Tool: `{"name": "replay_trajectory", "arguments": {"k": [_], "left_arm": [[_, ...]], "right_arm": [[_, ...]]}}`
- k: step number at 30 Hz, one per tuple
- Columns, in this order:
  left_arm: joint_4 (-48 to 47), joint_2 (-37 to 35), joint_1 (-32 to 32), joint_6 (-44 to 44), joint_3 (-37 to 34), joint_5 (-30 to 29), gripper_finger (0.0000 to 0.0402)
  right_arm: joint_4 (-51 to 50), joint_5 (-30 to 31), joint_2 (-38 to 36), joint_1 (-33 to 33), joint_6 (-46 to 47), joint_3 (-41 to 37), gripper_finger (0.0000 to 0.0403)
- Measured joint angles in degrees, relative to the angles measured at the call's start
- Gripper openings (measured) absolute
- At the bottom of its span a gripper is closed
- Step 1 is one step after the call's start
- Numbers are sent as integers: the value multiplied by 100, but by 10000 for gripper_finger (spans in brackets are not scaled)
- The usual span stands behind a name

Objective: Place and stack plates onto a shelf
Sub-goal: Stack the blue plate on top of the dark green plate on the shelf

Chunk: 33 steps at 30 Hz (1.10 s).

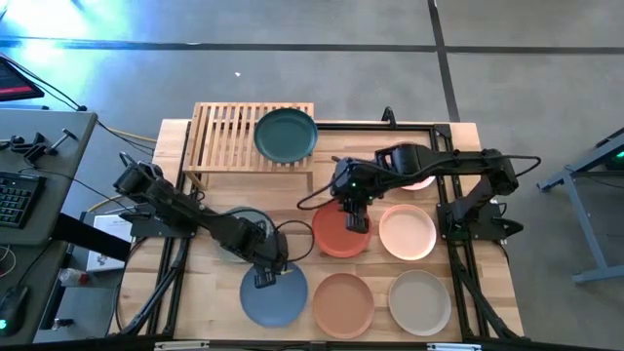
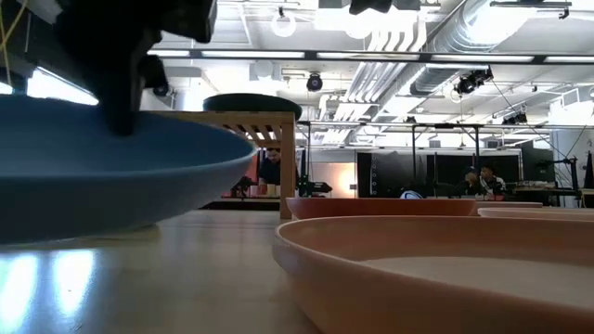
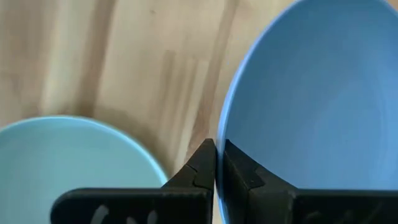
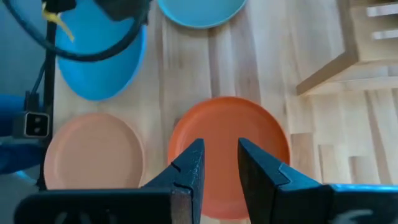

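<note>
Left gripper point(image 1: 264, 279): I see it clenched on the far rim of the blue plate point(image 1: 274, 295) — in its wrist view the two fingers point(image 3: 198, 171) pinch the plate's edge between them.
Blue plate, low view: it looks tilted, one side raised off the tabletop point(image 1: 205, 292).
Right gripper point(image 1: 355, 220): hovers over the terracotta red plate point(image 1: 343, 232) with jaws parted, nothing between them — released, as I read it.
Shelf point(image 1: 219, 138): stands at the far left of the table; the dark teal plate point(image 1: 286, 134) sits on its right end.
Sage green plate point(image 1: 237, 222): lies under the left arm, just beyond the blue one.
Other plates: peach point(image 1: 407, 233) right of terracotta; tan-orange point(image 1: 342, 302) and beige point(image 1: 420, 300) along the near edge.
</note>
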Motion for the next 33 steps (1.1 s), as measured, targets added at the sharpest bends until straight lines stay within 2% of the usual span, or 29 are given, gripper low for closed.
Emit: {"name": "replay_trajectory", "arguments": {"k": [6,9,18,22,28,33], "left_arm": [[-721,-74,325,58,434,-185,1],[-779,-265,509,299,466,-266,1],[-1004,-1345,1204,451,472,-654,1],[-1009,-1867,1574,300,472,-999,1],[-976,-2471,2346,79,472,-1618,1],[-986,-2736,3002,51,474,-1638,1]], "right_arm": [[-2,2,0,303,45,0,74],[-52,101,0,422,136,0,74],[-282,577,0,625,136,0,74],[-261,740,0,623,109,0,74],[-181,1364,0,562,90,0,74],[41,2268,0,425,97,2,74]]}}
